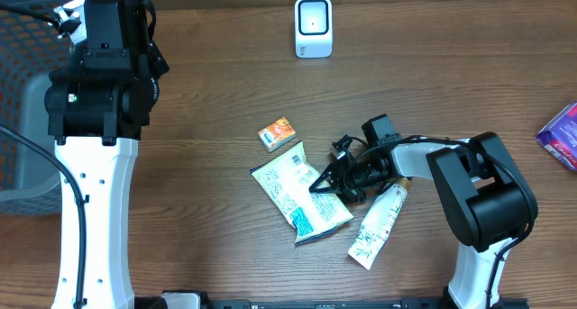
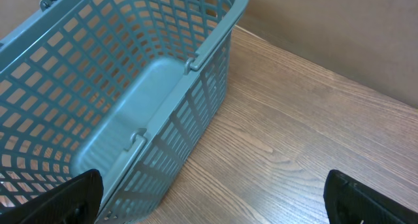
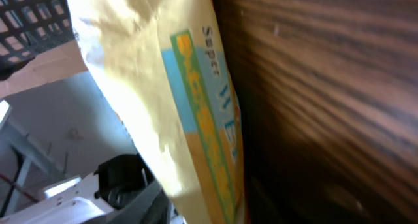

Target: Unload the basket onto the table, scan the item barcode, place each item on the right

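Right pincer low at packet edge, forearm reaching leftward

"super" on the pale packet

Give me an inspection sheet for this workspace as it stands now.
Surface: wooden table, no spills seen.
Job's things: white scanner upright at the far edge; cream pouch lying flat at centre.
Clutter: small orange box; white tube; purple packet at the right edge; plastic basket at the left.
Grippers: left gripper open and empty beside the basket; right gripper at the pouch's right edge, grip not discernible.
Cables: black cable beside the left arm; loops at the right wrist.
Surroundings: beige wall behind the table.
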Controlling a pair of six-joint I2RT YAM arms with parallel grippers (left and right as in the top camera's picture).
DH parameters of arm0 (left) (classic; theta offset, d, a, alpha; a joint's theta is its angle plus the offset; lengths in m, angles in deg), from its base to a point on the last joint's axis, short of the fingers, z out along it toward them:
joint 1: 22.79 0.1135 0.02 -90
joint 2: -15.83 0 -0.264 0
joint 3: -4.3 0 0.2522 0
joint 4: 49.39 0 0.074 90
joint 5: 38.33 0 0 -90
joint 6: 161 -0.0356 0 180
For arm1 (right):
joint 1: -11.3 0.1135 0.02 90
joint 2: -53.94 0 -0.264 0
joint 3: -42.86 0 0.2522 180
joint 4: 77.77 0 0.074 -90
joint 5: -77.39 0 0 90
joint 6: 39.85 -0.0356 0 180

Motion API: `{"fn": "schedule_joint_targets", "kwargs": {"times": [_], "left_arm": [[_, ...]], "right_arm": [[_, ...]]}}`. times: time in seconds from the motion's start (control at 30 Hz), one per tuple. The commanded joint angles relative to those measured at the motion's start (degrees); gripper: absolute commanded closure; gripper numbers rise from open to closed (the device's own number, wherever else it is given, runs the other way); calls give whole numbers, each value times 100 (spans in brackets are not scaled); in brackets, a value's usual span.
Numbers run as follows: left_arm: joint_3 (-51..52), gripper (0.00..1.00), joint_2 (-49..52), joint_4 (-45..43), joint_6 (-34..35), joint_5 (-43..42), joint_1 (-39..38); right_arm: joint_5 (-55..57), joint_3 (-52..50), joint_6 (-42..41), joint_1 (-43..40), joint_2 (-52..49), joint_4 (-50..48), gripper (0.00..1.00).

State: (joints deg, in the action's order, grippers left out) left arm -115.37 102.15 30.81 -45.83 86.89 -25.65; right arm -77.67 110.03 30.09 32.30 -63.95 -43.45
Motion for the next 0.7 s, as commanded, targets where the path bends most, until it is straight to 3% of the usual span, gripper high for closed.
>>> {"fn": "schedule_joint_targets", "kwargs": {"times": [0.0,0.07,0.17,0.2,0.43,0.67], "left_arm": [[-59,0,24,-2,37,74,24],[-59,0,24,0,37,74,24],[-59,0,24,0,37,74,24],[-59,0,24,0,37,74,24],[-59,0,24,-2,37,74,24],[-59,0,24,0,37,74,24]], "right_arm": [[778,-201,-831,205,-352,105,64],[769,-201,-828,210,-350,118,71],[688,-201,-796,221,-350,140,94],[684,-201,-752,223,-350,179,96],[649,-192,28,144,-127,282,96],[1040,-188,518,35,1051,595,96]]}}
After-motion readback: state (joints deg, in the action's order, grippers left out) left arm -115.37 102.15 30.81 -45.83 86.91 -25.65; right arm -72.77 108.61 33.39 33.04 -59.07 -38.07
